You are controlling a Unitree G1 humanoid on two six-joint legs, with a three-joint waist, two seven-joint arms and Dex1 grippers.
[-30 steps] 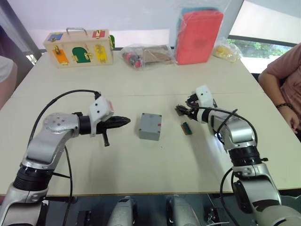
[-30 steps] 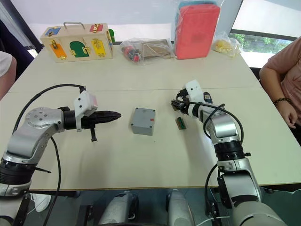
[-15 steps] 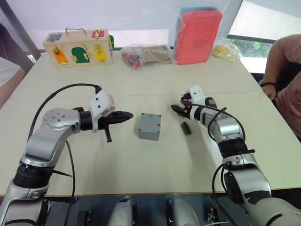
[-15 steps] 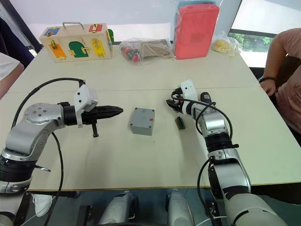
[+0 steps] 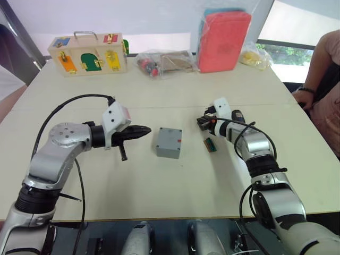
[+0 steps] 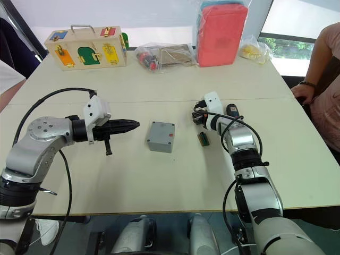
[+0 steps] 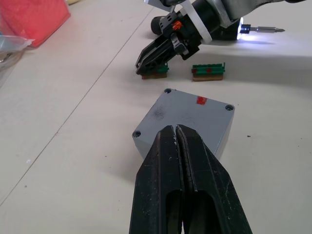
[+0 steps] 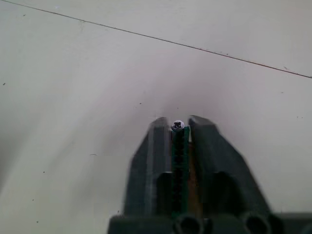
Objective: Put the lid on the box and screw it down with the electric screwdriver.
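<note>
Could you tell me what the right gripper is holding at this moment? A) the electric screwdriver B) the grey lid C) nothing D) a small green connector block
D: the right gripper has its jaws shut on a small green connector block, while the electric screwdriver lies lit on the table behind it.

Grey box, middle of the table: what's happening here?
The right end effector is shut on a small green connector block. A second green block lies on the table nearby. The left end effector, shut and empty, points at the grey box. The electric screwdriver lies unheld, light on.
</note>
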